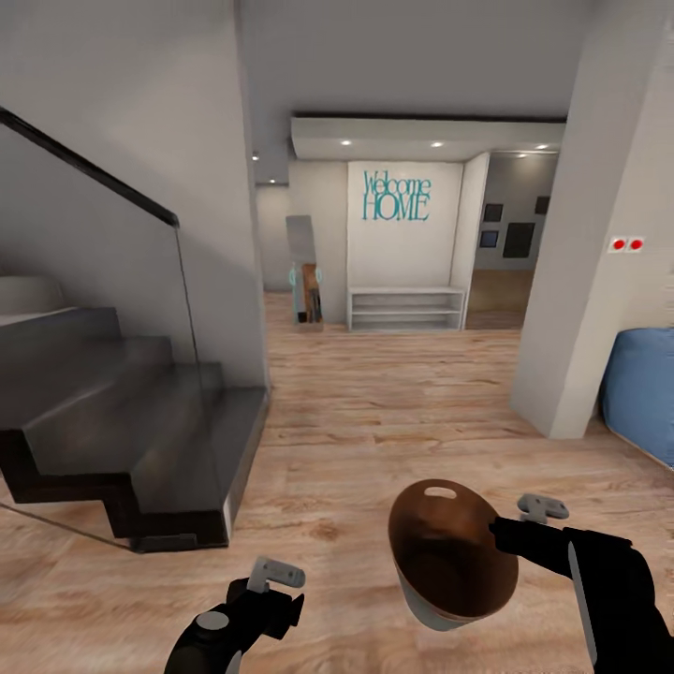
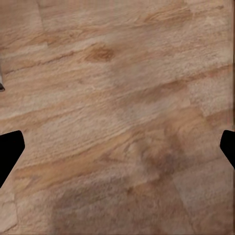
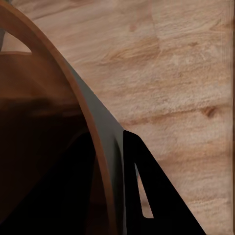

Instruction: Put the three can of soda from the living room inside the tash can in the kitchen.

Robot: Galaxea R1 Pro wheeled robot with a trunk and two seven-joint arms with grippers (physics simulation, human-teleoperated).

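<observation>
**Bin carried over the wood floor, tipped toward the camera**

The right gripper (image 1: 505,535) holds the trash can (image 1: 453,552) by its rim, above the wood floor (image 1: 374,421), low in the head view and right of centre. The bin is tilted: its open mouth faces up and toward the robot, its long axis leans away from the camera, and the grey bottom end shows below the rim at the near side. The slot handle cut-out (image 1: 438,490) sits at the far edge of the rim. The inside is dark brown, and nothing can be made out in it.

In the right wrist view the coppery rim (image 3: 58,68) runs as a curve between the two dark fingers (image 3: 156,205), one inside the wall and one outside, clamped on it.

The left gripper (image 1: 271,585) hangs over bare floor near the bottom edge of the head view, left of the bin and apart from it. In the left wrist view its two fingertips (image 2: 10,152) stand wide apart with only planks between them, grasping nothing.

Ahead, dark stairs (image 1: 122,421) with a glass rail rise at the left. A white wall with teal "Welcome HOME" lettering (image 1: 396,197) stands at the far end above a low white shelf (image 1: 406,309). A blue cushion (image 1: 641,388) shows at the right edge, past a white pillar (image 1: 599,234).
</observation>
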